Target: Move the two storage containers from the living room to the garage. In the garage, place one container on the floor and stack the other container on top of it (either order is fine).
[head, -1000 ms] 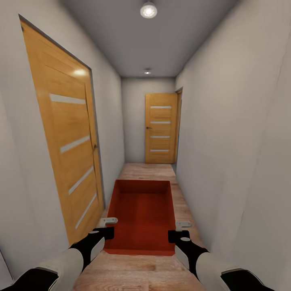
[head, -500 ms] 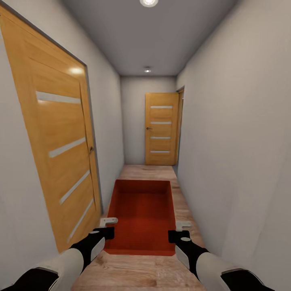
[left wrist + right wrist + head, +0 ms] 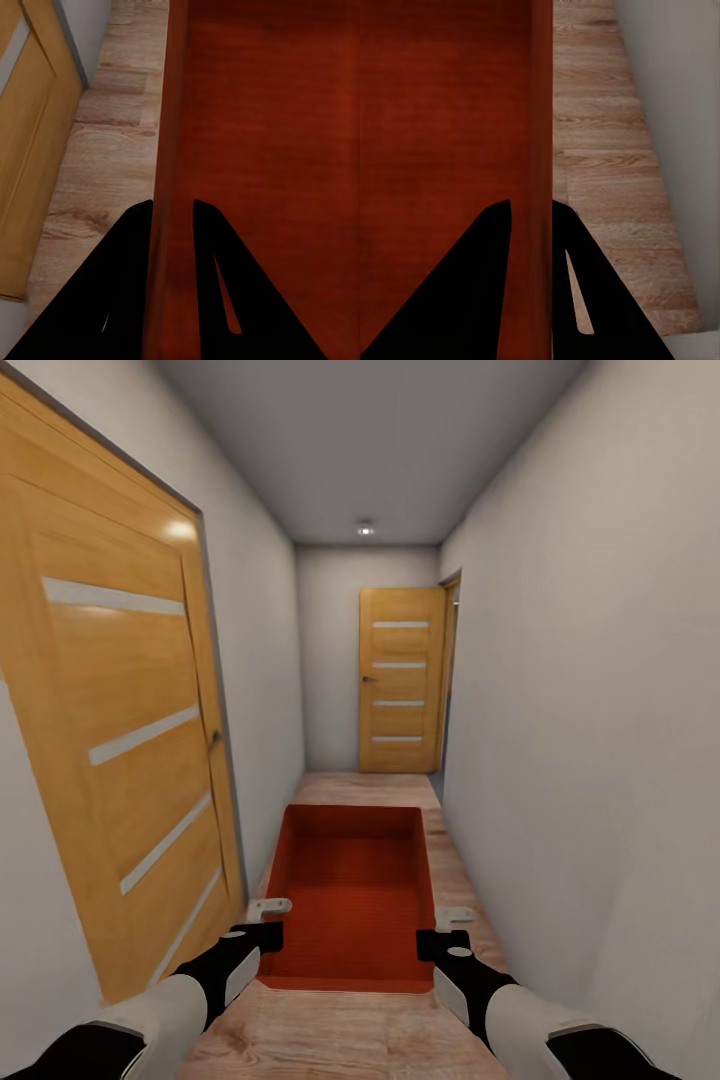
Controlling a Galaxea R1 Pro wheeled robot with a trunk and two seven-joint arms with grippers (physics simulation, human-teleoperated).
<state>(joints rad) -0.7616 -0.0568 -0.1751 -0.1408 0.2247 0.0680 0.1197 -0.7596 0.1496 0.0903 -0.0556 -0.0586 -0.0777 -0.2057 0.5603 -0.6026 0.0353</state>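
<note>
Both tools (image 3: 268, 920) (image 3: 452, 925) pinch the container (image 3: 350, 890) between door (image 3: 120, 740) and wall (image 3: 600, 710).

Both forearms wear smooth white-grey shells that give way to glossy black wrists. Ahead of the left gripper (image 3: 268, 918) and right gripper (image 3: 447, 923) sit small pale-grey brackets; seen close, the fingers (image 3: 124, 285) are flat black wedges.

A home hallway: wooden doors (image 3: 402, 680), plank floor (image 3: 370, 790), white walls (image 3: 590, 690).

light wood-plank floor (image 3: 370, 788) — narrow hallway
</note>
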